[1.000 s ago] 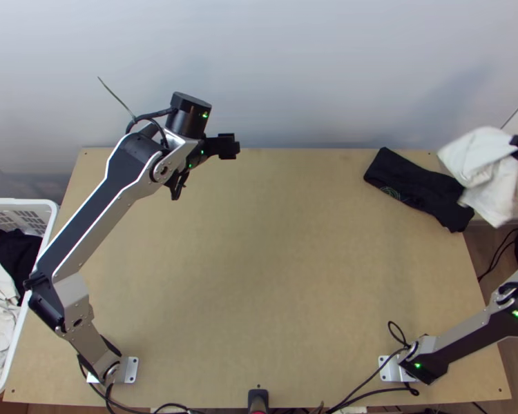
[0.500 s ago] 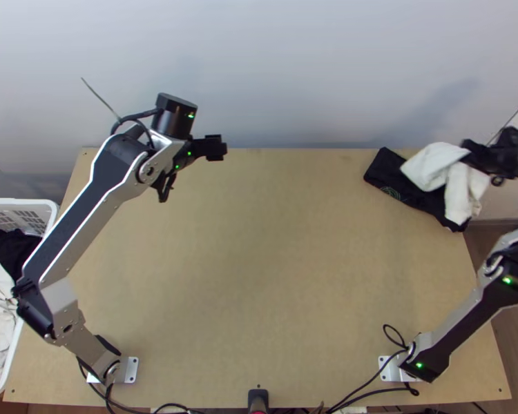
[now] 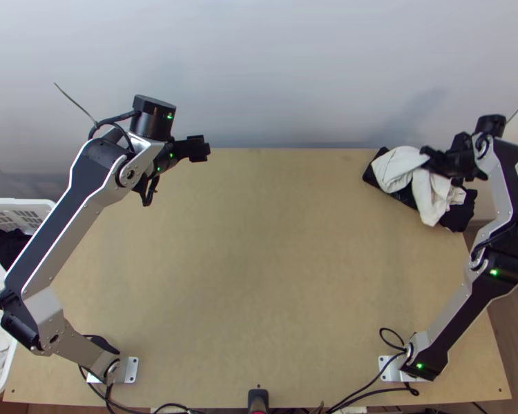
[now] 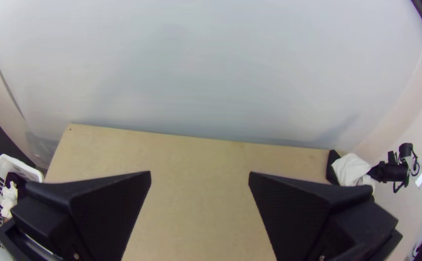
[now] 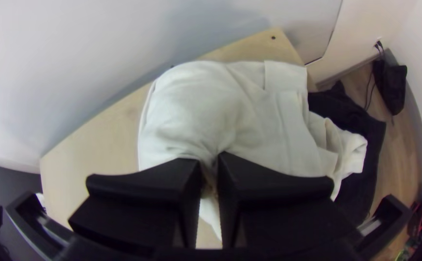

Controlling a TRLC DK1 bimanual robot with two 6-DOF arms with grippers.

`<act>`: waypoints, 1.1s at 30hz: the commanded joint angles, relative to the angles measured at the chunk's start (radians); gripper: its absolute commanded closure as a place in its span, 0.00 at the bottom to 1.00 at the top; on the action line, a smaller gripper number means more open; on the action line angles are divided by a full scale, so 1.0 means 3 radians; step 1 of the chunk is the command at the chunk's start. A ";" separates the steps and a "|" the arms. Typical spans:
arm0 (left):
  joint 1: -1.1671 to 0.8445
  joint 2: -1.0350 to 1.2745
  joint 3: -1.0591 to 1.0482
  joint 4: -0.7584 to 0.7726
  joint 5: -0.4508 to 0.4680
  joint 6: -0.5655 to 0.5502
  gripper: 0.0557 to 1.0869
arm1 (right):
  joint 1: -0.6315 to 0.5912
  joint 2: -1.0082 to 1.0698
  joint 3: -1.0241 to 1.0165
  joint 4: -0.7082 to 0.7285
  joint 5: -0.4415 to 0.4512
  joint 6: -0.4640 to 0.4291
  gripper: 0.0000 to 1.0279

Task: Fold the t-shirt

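At the table's far right corner, my right gripper is shut on a bunched white cloth, which lies over or hangs just above a dark folded cloth. In the right wrist view, the right gripper pinches the white cloth at a gathered spot, with the dark cloth beyond it. Over the far left part of the table is my left gripper. The left wrist view shows the left gripper with its fingers wide apart and bare table between them.
A white basket holding dark and white cloths stands beside the table's left edge. The wooden table has a pale wall behind its far edge. Cables run along the near edge by the right arm's base.
My right gripper has come in from the right edge with the white cloth, moving left over the dark cloth. The left arm has shifted left.
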 commanded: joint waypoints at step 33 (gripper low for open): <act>-0.0054 0.0128 0.0163 0.0141 0.0034 -0.0009 0.04 | -0.0086 -0.0971 -0.1676 0.0610 0.0568 -0.1332 0.04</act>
